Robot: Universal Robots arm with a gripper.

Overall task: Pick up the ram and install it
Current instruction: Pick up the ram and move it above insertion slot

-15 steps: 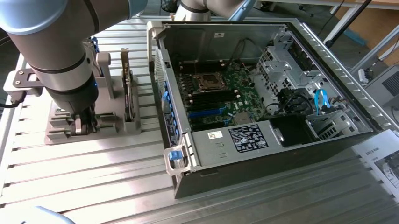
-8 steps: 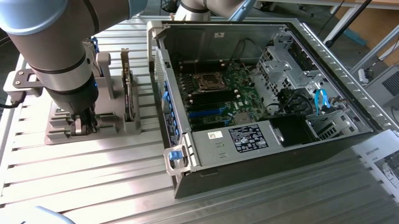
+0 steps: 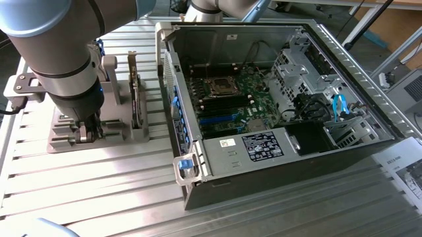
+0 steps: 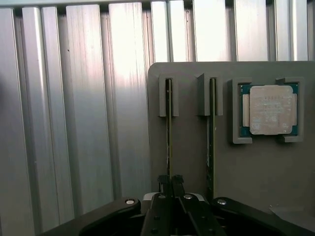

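- The claw (image 4: pixel 171 183) is drawn narrow on the ram (image 4: pixel 169 132), with its two fingertips pinched against the stick's upper edge.
- The ram stands on edge in a slot of the grey holder (image 4: pixel 261 167). Its long axis runs straight away from the claw, and the claw hides how much of the stick continues beneath it.
- A second stick (image 4: pixel 211 142), the ram's twin, stands parallel just beside it. It sits between the ram and the silver processor chip (image 4: pixel 269 109), which lies in its own pocket.
- The holder rests on the ribbed metal desk (image 4: pixel 88 123). In the exterior view the arm (image 3: pixel 59 49) covers most of the ram but not the claw's fingers.
- At the exterior view's right, the open computer case (image 3: pixel 343 49) lies close beside the holder. Its motherboard (image 3: pixel 231 103) is exposed, and the memory slots are plain to see.
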